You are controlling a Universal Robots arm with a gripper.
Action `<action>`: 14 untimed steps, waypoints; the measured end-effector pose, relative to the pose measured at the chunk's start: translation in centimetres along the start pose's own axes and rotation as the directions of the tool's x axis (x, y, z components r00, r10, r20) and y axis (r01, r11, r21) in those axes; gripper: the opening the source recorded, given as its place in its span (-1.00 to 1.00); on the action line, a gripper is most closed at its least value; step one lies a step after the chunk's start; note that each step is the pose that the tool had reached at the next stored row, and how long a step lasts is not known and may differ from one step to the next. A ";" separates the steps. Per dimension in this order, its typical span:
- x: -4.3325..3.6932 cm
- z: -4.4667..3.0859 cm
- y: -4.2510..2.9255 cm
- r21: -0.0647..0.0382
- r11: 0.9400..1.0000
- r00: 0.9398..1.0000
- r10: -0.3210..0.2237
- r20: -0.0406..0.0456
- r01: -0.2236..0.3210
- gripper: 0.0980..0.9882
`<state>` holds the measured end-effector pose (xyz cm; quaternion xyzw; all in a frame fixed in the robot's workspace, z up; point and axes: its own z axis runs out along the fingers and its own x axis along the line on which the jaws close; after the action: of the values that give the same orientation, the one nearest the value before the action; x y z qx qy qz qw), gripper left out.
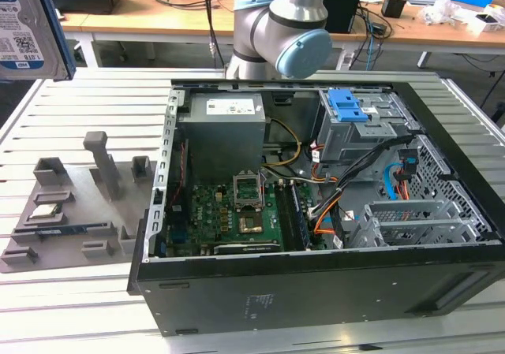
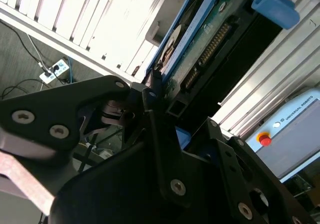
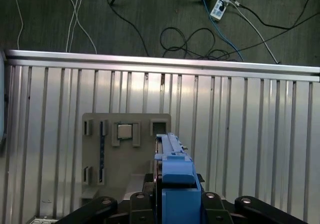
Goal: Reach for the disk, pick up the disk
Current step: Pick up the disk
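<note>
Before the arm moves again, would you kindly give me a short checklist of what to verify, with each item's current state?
1. The end effector shut on the disk: ok, it clamps one edge in the second wrist view.
2. The disk out of the case: ok, raised at the exterior view's left.
3. The blue rail seated on the disk: ok.
4. The connector free of cables: ok.
5. A free slot in the fixture below: ok.
6. Grip firm enough: cannot tell.
</note>
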<state>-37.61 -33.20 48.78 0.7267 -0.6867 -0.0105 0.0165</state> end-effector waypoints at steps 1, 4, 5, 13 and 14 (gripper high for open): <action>0.00 -0.01 0.00 0.000 1.000 1.000 0.000 0.000 0.000 -0.40; 0.00 -0.02 -0.03 0.000 1.000 1.000 0.000 0.000 0.000 -0.40; 0.01 -0.03 -0.17 0.000 1.000 1.000 0.000 0.000 0.000 -0.40; 0.21 -0.15 -3.66 0.000 1.000 1.000 0.000 0.000 0.000 -0.40; 0.28 -0.19 -5.03 0.000 1.000 1.000 0.000 0.000 0.000 -0.40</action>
<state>-32.57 -33.20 48.78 0.7267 -0.6867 -0.0104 0.0166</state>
